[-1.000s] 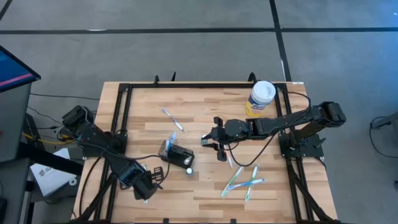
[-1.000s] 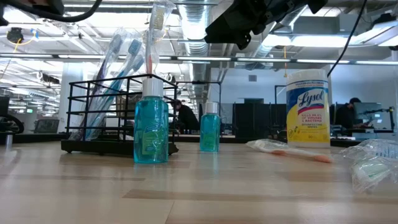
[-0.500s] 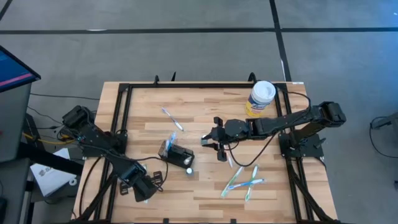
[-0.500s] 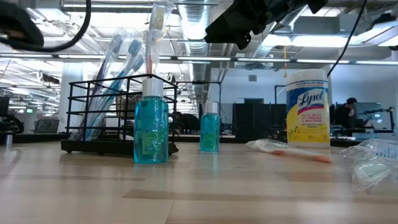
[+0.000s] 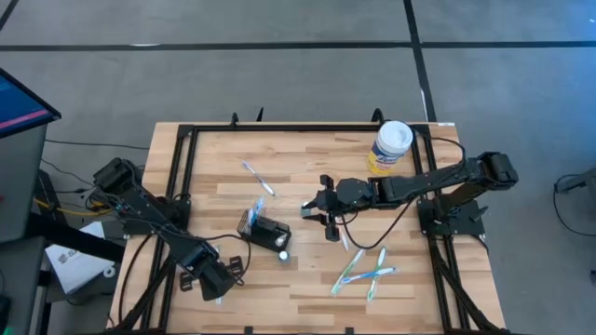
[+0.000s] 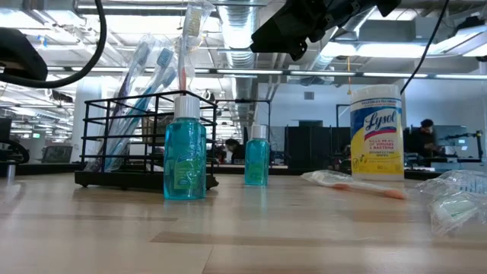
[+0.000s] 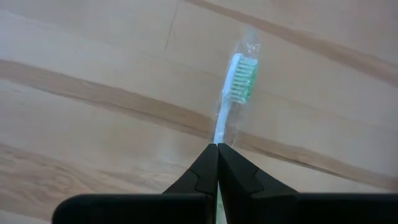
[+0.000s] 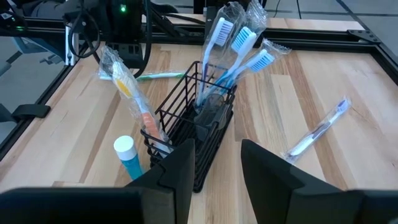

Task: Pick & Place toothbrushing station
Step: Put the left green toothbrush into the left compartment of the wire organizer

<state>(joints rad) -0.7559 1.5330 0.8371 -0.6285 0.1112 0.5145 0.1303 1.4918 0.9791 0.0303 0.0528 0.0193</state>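
Hovering right pincer [image 5: 317, 210] open, facing toothbrushing station [image 5: 264, 229]

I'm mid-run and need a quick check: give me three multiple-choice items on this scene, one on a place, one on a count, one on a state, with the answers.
1. Where is the Lysol canister?
A. At the table's far right corner
B. Inside the wire rack
C. Under the left arm

2. How many blue-liquid bottles show in the low view?
A. One
B. Two
C. Four

3. What is the left gripper doing?
A. Hanging open
B. Shut above a green-bristled toothbrush
C. Holding a bottle

Answers: 1 A, the high view shows it by the far right corner. 2 B, a near bottle and a farther bottle. 3 B, the left wrist view shows its fingertips meeting above the wrapped handle.
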